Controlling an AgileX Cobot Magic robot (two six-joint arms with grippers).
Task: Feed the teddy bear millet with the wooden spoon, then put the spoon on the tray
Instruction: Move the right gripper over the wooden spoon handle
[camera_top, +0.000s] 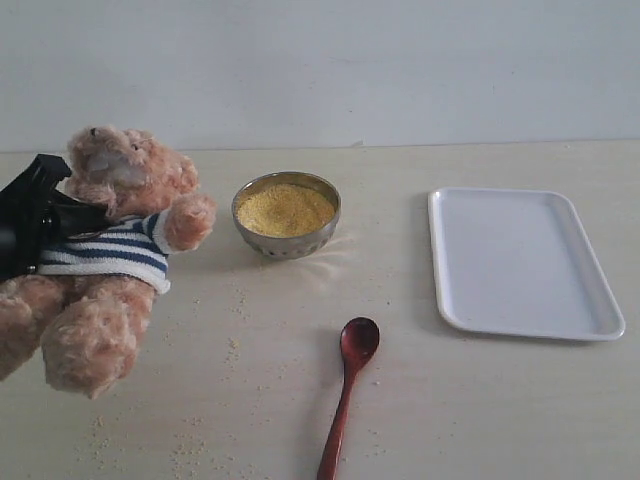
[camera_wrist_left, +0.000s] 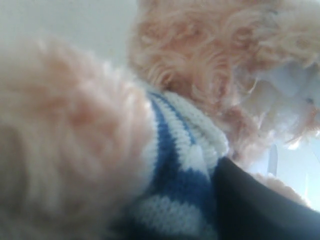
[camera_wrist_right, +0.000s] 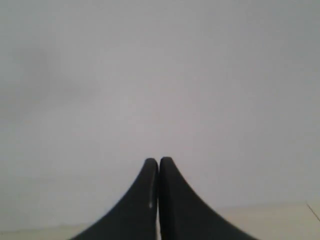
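Note:
The teddy bear (camera_top: 120, 250) is held tilted above the table's left side, to the left of the metal bowl (camera_top: 290, 245) heaped with yellow millet (camera_top: 285, 208). My left gripper (camera_top: 60, 218) is shut on the bear's striped torso from the left. In the left wrist view, fur and striped shirt (camera_wrist_left: 185, 165) fill the picture beside one dark finger (camera_wrist_left: 255, 205). The wooden spoon (camera_top: 345, 390) lies free on the table near the front, its bowl pointing away. The white tray (camera_top: 520, 260) lies at the right. My right gripper (camera_wrist_right: 159, 162) is shut on nothing, facing a pale wall, and is out of the exterior view.
Loose millet grains (camera_top: 235, 345) are scattered on the beige table between the bear, the bowl and the spoon. A pale wall runs along the table's back edge.

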